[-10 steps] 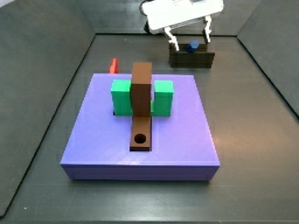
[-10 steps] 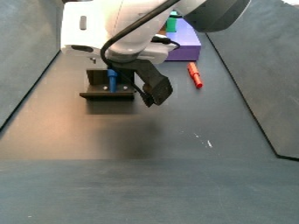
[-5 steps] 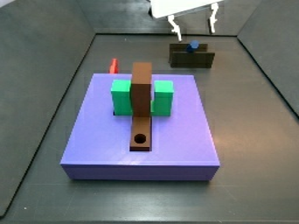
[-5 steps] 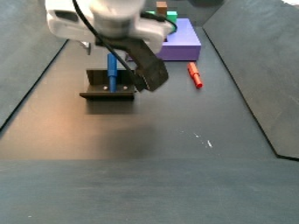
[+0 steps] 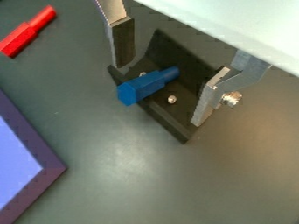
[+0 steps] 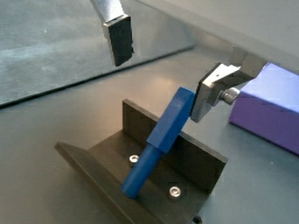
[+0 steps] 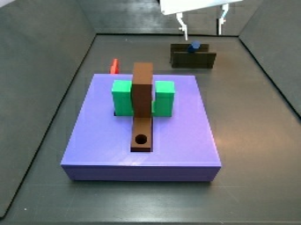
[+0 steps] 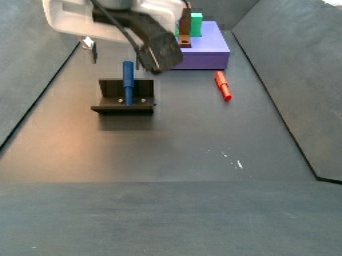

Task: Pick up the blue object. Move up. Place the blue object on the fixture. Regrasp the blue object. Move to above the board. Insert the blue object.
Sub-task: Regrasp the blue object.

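Observation:
The blue object (image 6: 158, 149) is a slim blue rod that leans upright in the notch of the dark fixture (image 6: 98, 169). It also shows in a wrist view (image 5: 146, 86) and in both side views (image 7: 194, 46) (image 8: 128, 80). The gripper (image 7: 201, 30) is open and empty, well above the fixture (image 7: 193, 59), with its jaws spread to either side of the rod's top. Its silver fingers (image 5: 119, 39) touch nothing. The board (image 7: 147, 132) is a lavender slab that carries a brown strip (image 7: 143, 101) with a round hole and two green blocks (image 7: 122, 97).
A small red piece (image 7: 114, 66) lies on the floor between the board and the back wall; it also shows in a side view (image 8: 223, 86). Dark walls (image 7: 53, 79) enclose the floor. The board's corner (image 6: 274, 114) lies close beside the fixture.
The gripper has risen from around the fixture. The blue rod stays leaning in the fixture, free of the fingers.

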